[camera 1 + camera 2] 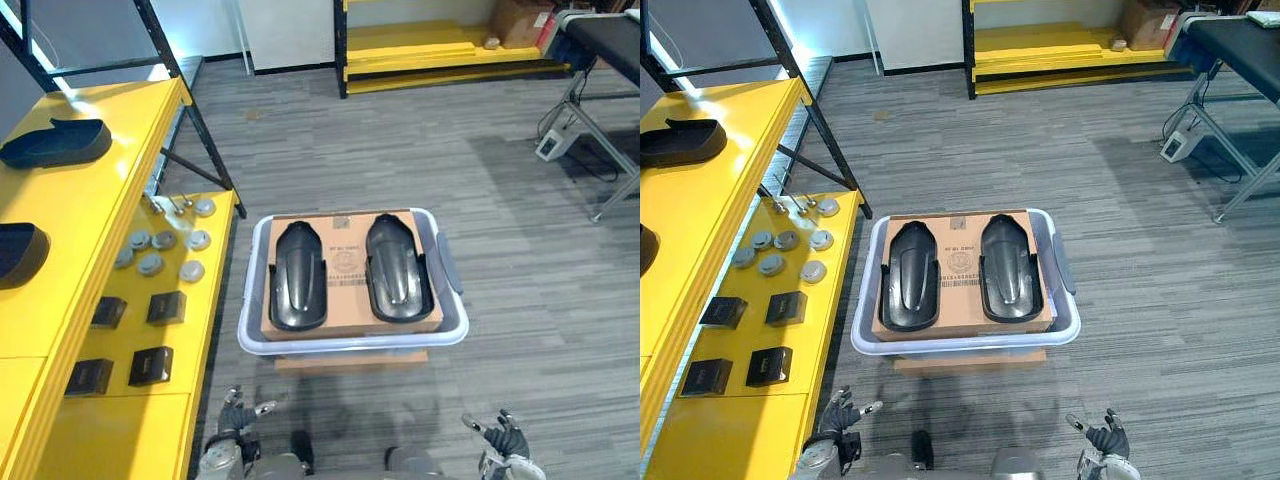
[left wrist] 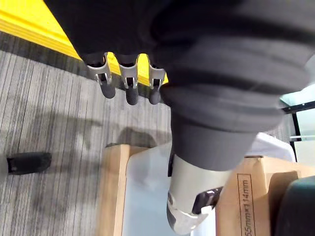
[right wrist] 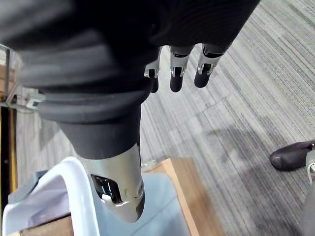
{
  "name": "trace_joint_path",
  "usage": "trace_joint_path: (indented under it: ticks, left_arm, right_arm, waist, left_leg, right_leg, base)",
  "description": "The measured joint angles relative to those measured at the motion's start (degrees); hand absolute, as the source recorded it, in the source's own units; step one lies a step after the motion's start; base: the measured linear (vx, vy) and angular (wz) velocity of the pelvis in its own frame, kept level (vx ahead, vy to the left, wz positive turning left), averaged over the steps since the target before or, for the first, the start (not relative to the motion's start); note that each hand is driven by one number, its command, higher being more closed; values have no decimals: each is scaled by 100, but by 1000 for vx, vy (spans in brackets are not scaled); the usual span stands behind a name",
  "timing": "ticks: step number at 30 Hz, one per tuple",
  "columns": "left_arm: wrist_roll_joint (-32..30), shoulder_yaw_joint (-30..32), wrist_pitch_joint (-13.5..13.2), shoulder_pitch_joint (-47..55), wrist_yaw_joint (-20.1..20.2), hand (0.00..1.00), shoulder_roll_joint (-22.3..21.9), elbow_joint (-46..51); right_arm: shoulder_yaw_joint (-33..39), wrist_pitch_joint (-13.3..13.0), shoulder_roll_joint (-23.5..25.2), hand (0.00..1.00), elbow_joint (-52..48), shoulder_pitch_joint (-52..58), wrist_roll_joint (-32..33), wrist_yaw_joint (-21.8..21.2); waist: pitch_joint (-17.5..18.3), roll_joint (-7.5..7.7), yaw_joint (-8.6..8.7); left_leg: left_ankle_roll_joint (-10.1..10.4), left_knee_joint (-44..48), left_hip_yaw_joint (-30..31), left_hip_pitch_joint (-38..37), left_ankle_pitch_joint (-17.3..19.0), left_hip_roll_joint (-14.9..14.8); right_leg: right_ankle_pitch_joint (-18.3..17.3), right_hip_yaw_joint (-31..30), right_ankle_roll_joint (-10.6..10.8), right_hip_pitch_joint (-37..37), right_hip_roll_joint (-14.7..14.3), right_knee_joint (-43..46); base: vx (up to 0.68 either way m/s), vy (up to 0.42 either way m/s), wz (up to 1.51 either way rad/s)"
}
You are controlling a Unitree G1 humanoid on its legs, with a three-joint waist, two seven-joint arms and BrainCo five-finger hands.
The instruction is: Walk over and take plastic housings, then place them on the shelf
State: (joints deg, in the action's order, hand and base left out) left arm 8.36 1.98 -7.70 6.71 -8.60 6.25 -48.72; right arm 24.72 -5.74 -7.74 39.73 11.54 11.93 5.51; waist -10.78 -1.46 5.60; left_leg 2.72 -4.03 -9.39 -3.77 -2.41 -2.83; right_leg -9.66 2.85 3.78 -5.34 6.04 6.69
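Left hand [image 1: 238,414] and right hand [image 1: 507,438], fingers [image 2: 129,87] loose, empty, plastic housings [image 1: 298,277] ahead in bin [image 1: 350,343]

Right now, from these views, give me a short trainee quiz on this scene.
1. How many plastic housings lie on the cardboard box in the bin?
2. True or false: the left hand grips a housing.
3. The yellow shelf stands on the robot's: A left, B right, C directly ahead.
Key: 1 two; 2 false, both it and the right hand are open and empty; 3 A.
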Motion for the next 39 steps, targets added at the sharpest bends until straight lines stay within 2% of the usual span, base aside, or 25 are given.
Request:
trace_joint_path:
  ticks: [5, 8, 11, 13, 15, 18, 23, 24, 27, 30, 36, 39]
  left_arm:
    - [-8, 23, -2, 140, 100, 0, 1, 223]
    - [-14, 22, -2, 145, 107, 0, 1, 226]
    - [-66, -19, -10, 269, 117, 0, 0, 284]
    - [-96, -34, -16, 370, 118, 0, 0, 337]
    - [-135, -46, -17, 368, 117, 0, 0, 337]
    - [-141, -216, -28, 348, 113, 0, 1, 337]
    - [-176, -436, -50, 319, 101, 0, -11, 379]
    - [-173, -448, -50, 314, 87, 0, -27, 377]
    - [-162, -493, -51, 251, 71, 0, -40, 377]
    - [-113, -520, -57, 95, -39, 0, -39, 370]
    - [20, -555, -173, -37, -178, 0, -35, 361]
    - [119, -653, -221, -245, -205, 0, -34, 361]
  right_arm:
    - [672, -24, -27, 0, -2194, 360, 46, 232]
    - [730, -76, -108, 0, -3277, 312, -162, 361]
    - [648, -186, -203, 0, -3921, -32, -502, 480]
    - [380, -308, -364, 0, -4072, -277, -757, 539]
    - [162, -310, -486, 0, -4050, -481, -888, 586]
    - [-339, -297, -780, 0, -3591, -1059, -1199, 680]
    - [-983, -217, -1148, 0, -2042, -2346, -1483, 851]
    - [-1078, -103, -1184, 0, -1564, -2859, -1491, 951]
    - [-1157, 29, -1302, 0, -884, -3456, -1503, 1096]
    - [-1167, 215, -1337, 0, -242, -4123, -1540, 1210]
    - [-1234, 267, -1418, 0, 509, -4656, -1471, 1226]
    - [-1233, 373, -1550, 0, 1054, -4939, -1464, 1220]
  waist:
    - [160, 57, 11]
    - [239, 143, 11]
    - [283, 186, 4]
    - [304, 197, -8]
    - [305, 195, -9]
    - [316, 181, -17]
    - [260, 114, -193]
    - [96, 52, -231]
    - [-181, -37, -342]
    - [-515, -120, -347]
    - [-834, -196, -424]
    - [-1053, -238, -484]
  left_leg:
    - [16, -130, 22, 31, -31, 21]
    - [16, -130, 90, 105, -32, 22]
    - [15, -130, 133, 133, -33, 28]
    - [7, -130, 171, 170, -45, 36]
    - [-3, -131, 257, 235, -85, 50]
    - [-23, -135, 423, 407, -179, 77]
    - [-54, -139, 544, 639, -334, 81]
    - [-79, -140, 607, 734, -421, 90]
    - [-107, -146, 676, 900, -543, 93]
    - [-138, -154, 778, 1145, -704, 84]
    - [-145, -187, 778, 1467, -763, 94]
    - [-172, -186, 813, 1573, -817, 116]
  right_leg:
    - [0, 10, 1, 67, -25, -27]
    - [0, 46, 1, 66, -29, -57]
    - [1, 84, 2, 64, -27, -65]
    - [2, 138, 2, 67, -21, -82]
    - [2, 211, 2, 85, -13, -83]
    - [12, 372, 8, 171, 3, -83]
    - [120, 506, 9, 329, 0, -94]
    - [182, 556, 16, 389, 2, -96]
    - [271, 635, 24, 512, 2, -105]
    - [376, 722, 44, 717, -4, -103]
    - [557, 720, 113, 998, 18, -202]
    - [610, 760, 120, 1074, 30, -225]
  base:
    - [62, -8, 2]
    - [49, -14, 10]
    - [16, -9, 8]
    - [-2, -9, 12]
    - [-16, -13, 24]
    - [-34, -11, 30]
    - [-79, 3, 15]
    - [-82, 14, 15]
    - [-143, 32, 15]
    - [-164, 43, 17]
    - [-100, 51, -1]
    - [-32, 34, 6]
